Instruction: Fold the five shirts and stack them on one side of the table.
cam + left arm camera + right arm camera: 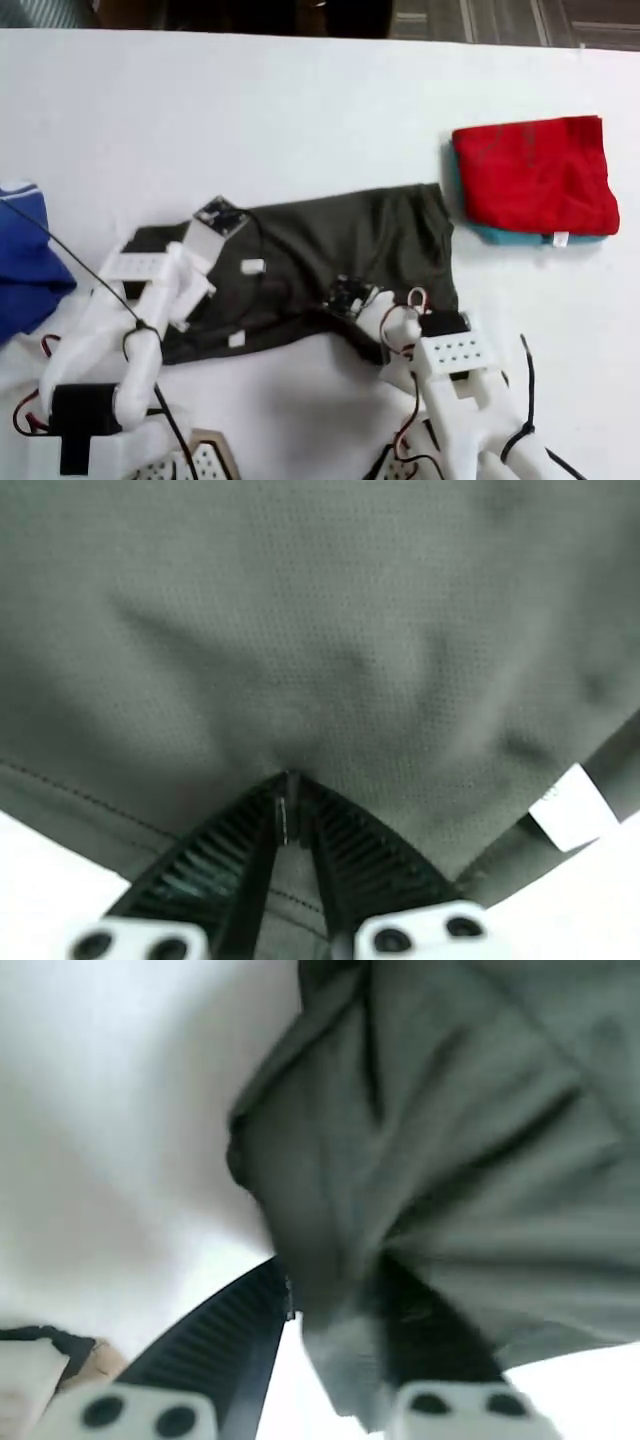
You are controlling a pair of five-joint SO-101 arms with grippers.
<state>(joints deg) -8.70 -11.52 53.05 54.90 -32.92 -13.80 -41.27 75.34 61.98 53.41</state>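
The dark shirt (340, 255) lies spread and rumpled across the middle of the table (300, 100), and I've got hold of it in two places. My left pincer (288, 805) is closed right down on a pinch of cloth towards the shirt's left end, left of centre in the high view; the jaws meet at their tips and the fabric puckers out from them; a white label (572, 815) sits on the shirt just beside that grip. My right pincer (335, 1305) is clamped on a thicker bunched fold at the shirt's lower edge, a little right of centre in the high view; its jaws stand apart only as far as the wad of cloth between them allows. Over at the right of the frame the red shirt (535, 175) sits folded on top of the teal shirt (500, 235), whose edge peeks out along the left and lower sides; that pile lies just beside the dark shirt's upper right corner. At the left edge a blue shirt (25, 265) lies loose, apart from the dark one.
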